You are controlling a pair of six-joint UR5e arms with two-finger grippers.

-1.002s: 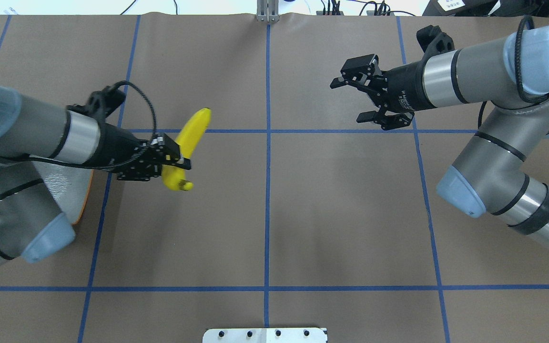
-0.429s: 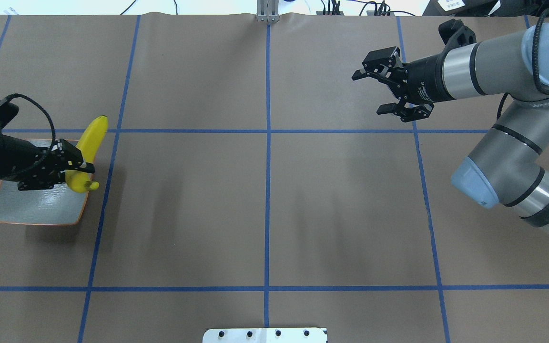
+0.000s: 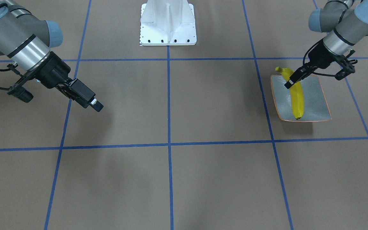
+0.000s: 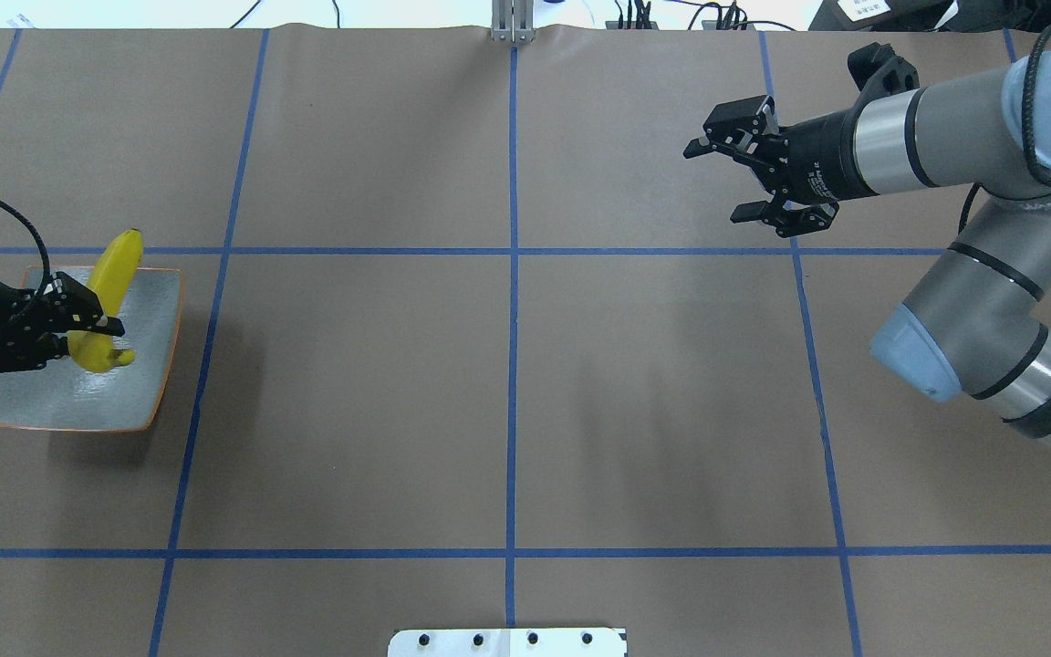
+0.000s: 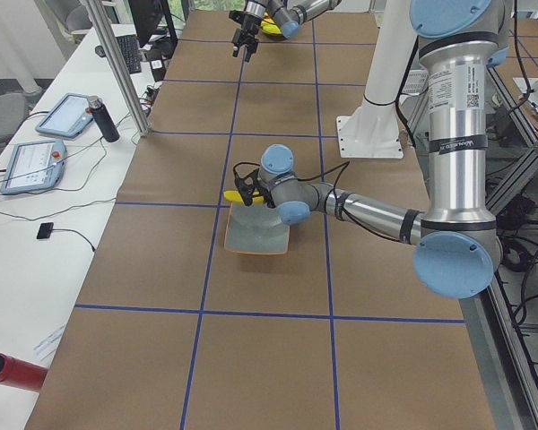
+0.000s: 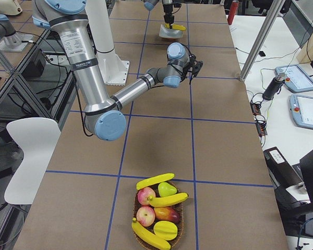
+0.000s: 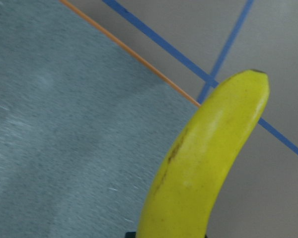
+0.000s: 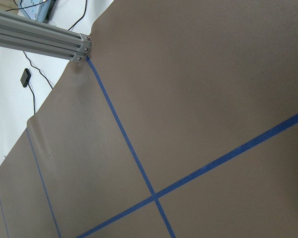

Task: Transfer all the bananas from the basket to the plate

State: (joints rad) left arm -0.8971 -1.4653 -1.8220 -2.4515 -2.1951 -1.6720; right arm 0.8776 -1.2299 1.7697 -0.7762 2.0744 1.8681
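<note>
The left gripper (image 4: 88,336) is clamped on one banana (image 4: 113,274) near its end, holding it lengthwise over the plate (image 4: 138,401), likely so it lands inside the rim. The right gripper (image 4: 715,182) hangs open and empty, well apart from the plate. Three bananas (image 6: 155,180) wait in the basket (image 6: 181,221), far from the plate.

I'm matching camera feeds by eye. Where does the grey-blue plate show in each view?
Front-facing: plate, right side, above mid-height.
Overhead: plate, far left, mid-height.
Exterior left: plate, centre.
Exterior right: plate, top edge, small.
Left wrist: plate fills the left part.
Right wrist: not in it.
Shared landmark: banana held by the left gripper over the plate.
</note>
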